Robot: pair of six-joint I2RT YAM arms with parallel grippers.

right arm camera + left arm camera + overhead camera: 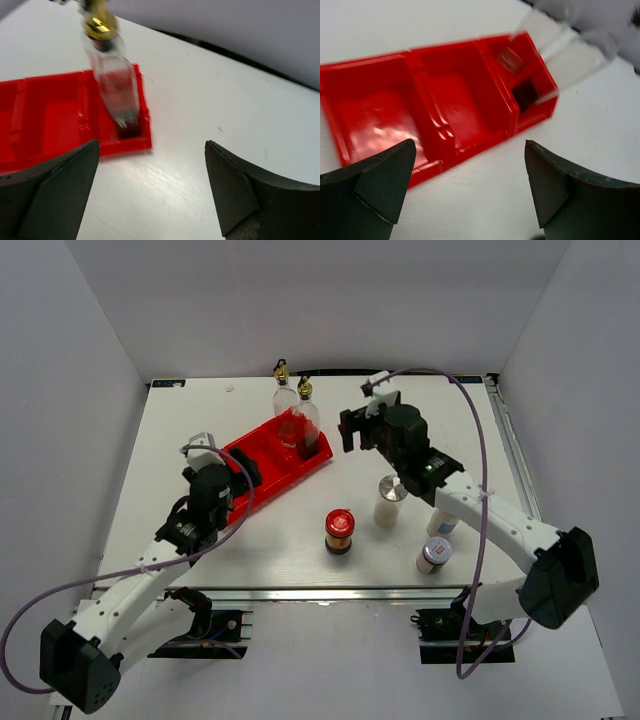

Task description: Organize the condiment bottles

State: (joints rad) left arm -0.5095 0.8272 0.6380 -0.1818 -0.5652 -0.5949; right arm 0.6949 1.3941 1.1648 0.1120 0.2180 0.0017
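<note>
Condiment bottles (117,90) are partly sorted: one glass bottle (306,412) stands in the far compartment of the red tray (290,462), the second glass bottle (284,390) just beside it, while the red-lidded jar (340,530) and shakers (390,502) wait on the table (200,400), near right. The left claw (470,145) and right claw (151,145) gape wide, empty, probably ready for the next pick

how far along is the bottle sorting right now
Early on. One glass bottle stands in the red tray's end compartment, the second bottle right beside it. Nothing is in hand: the left fingers and right fingers are open and empty. Left to do: the red-lidded jar and three shakers, all outside the tray.
</note>
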